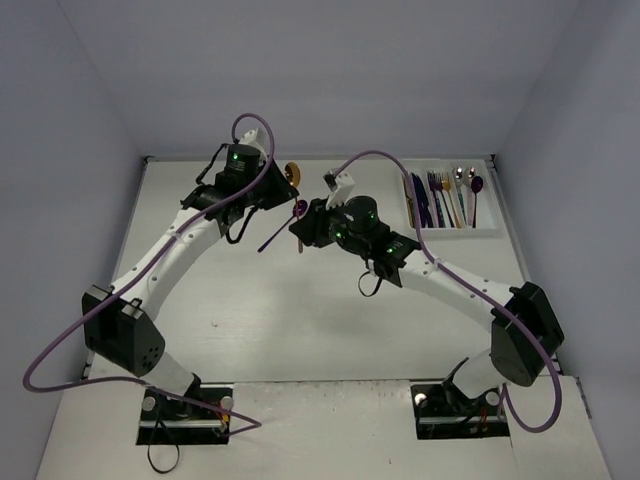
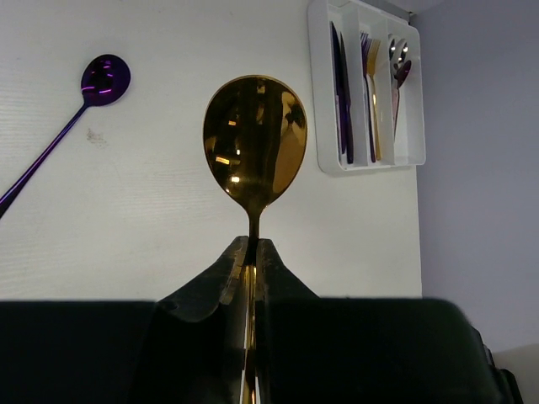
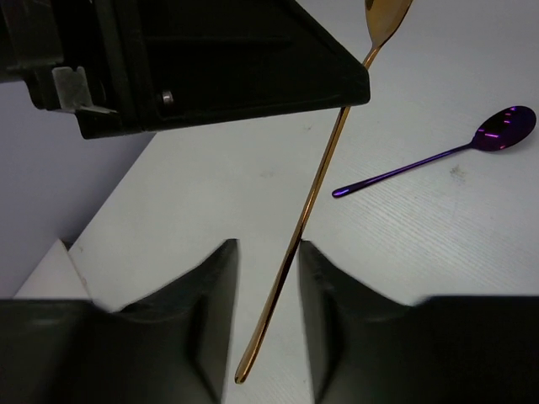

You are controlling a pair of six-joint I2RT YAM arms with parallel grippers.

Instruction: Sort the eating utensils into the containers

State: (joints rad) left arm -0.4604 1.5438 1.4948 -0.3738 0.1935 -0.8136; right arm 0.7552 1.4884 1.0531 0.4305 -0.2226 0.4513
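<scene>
My left gripper [image 2: 252, 248] is shut on the neck of a gold spoon [image 2: 255, 143] and holds it above the table; it also shows in the top view [image 1: 285, 180]. My right gripper [image 3: 268, 252] is open, and the gold spoon's handle [image 3: 316, 194] hangs between its fingers, close to the right finger [image 3: 324, 286]. In the top view the right gripper [image 1: 305, 226] sits just right of the left one. A purple spoon [image 1: 283, 226] lies on the table beneath them and shows in both wrist views [image 2: 105, 80] [image 3: 438, 160]. The white tray [image 1: 455, 232] at the back right holds several sorted utensils.
The left gripper's black body [image 3: 210, 59] fills the upper left of the right wrist view. The tray's rim [image 2: 318, 84] shows at upper right in the left wrist view, with dark knives, forks and spoons in separate compartments. Grey walls enclose the table.
</scene>
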